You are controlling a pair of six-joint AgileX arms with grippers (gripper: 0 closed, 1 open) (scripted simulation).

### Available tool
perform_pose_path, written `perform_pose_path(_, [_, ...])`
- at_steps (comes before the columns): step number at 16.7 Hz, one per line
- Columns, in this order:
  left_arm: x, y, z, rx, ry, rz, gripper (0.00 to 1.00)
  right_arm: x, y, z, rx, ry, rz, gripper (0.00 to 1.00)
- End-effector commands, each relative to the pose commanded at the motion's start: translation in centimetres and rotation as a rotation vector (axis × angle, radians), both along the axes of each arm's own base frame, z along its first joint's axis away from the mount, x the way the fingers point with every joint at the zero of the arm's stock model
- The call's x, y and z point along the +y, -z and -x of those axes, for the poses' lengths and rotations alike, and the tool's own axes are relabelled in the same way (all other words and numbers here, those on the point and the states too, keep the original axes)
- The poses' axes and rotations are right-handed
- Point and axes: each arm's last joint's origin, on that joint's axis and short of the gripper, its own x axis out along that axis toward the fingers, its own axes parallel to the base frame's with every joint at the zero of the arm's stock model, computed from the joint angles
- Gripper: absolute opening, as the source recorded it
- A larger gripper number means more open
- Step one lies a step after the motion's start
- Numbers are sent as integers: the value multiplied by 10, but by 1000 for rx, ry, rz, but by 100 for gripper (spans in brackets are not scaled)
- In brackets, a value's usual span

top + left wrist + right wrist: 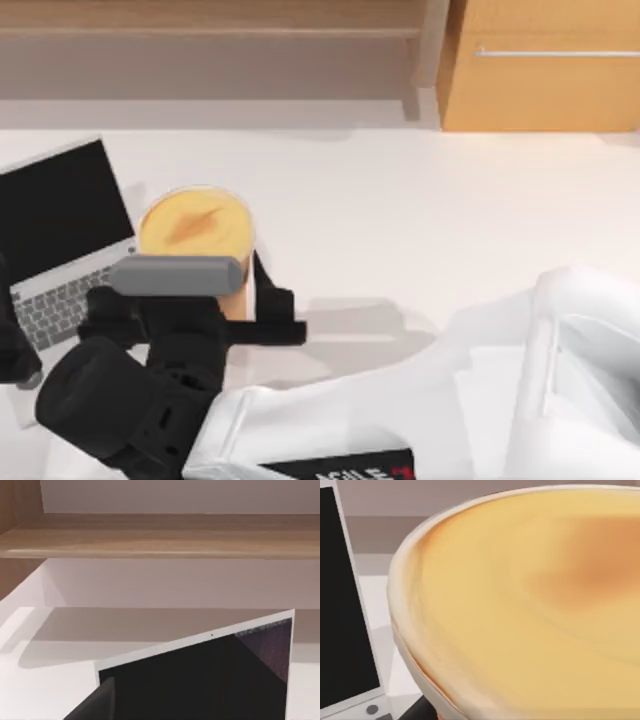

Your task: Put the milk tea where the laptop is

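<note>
Milk tea (195,228) sits just ahead of the right end effector (235,295), beside the laptop (60,230) on the desk (420,220); whether it is pinched cannot be told. It is judged light and easily crushed, so its side wall should be gripped gently. The left end effector (12,350) is parked near the keyboard

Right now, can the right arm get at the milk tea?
Probably yes. The right gripper is up against the milk tea, with nothing between them. The laptop stands clear on the cup's left, and the left gripper is parked at its keyboard.
</note>
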Motion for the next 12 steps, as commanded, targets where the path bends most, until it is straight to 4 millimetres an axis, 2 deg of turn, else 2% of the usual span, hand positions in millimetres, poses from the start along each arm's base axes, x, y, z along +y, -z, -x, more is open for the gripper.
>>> perform_pose_path(6, [0,0,0,0,0,0,100,0,0,0,0,0,0,98])
perform_pose_path(12, [0,0,0,0,0,0,100,0,0,0,0,0,0,100])
